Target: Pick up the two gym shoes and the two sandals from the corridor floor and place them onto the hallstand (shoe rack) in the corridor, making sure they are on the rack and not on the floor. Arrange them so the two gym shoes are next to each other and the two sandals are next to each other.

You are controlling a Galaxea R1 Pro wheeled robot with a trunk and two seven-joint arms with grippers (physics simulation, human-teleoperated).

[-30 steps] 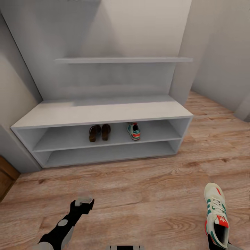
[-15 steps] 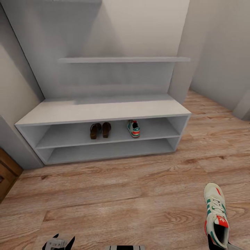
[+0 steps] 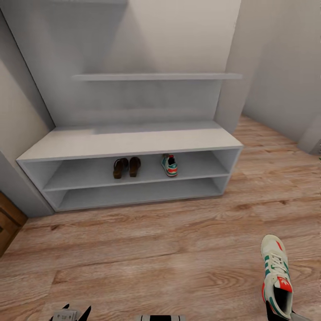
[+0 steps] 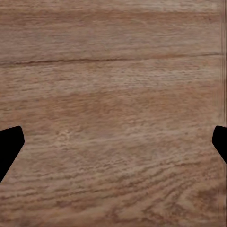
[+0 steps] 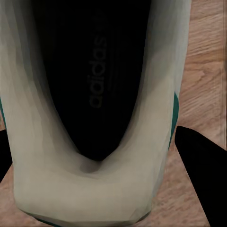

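Three of the four shoes are already on the hallstand [image 3: 129, 143]: the two sandals [image 3: 123, 167] lie side by side on its upper shelf row, and one gym shoe [image 3: 169, 165] stands a little apart from them on the same shelf, toward the stand's open end. The second gym shoe [image 3: 276, 275] is with my right gripper [image 3: 278, 312], well apart from the hallstand and over the corridor floor [image 3: 156, 249]. In the right wrist view the dark fingers [image 5: 201, 165] stand on both sides of the heel of this shoe [image 5: 90, 156], so I judge the right jaws are clenched on it at the heel. My left gripper [image 3: 71, 313] is low and away from the hallstand; in the left wrist view its fingertips [image 4: 9, 144] stand wide apart with bare floor planks between them, so it is released and holds nothing.

To do this step well, I would bring the base closer to the hallstand first, then carry the held shoe low and level under the top board, toe first. I should set it just beside the gym shoe that stands there, on the side away from the sandals, and not push that one.

Inside the held shoe the word "adidas" can be read on the dark insole [image 5: 97, 71]. On its tongue there is a small white mark on red, too small to read.
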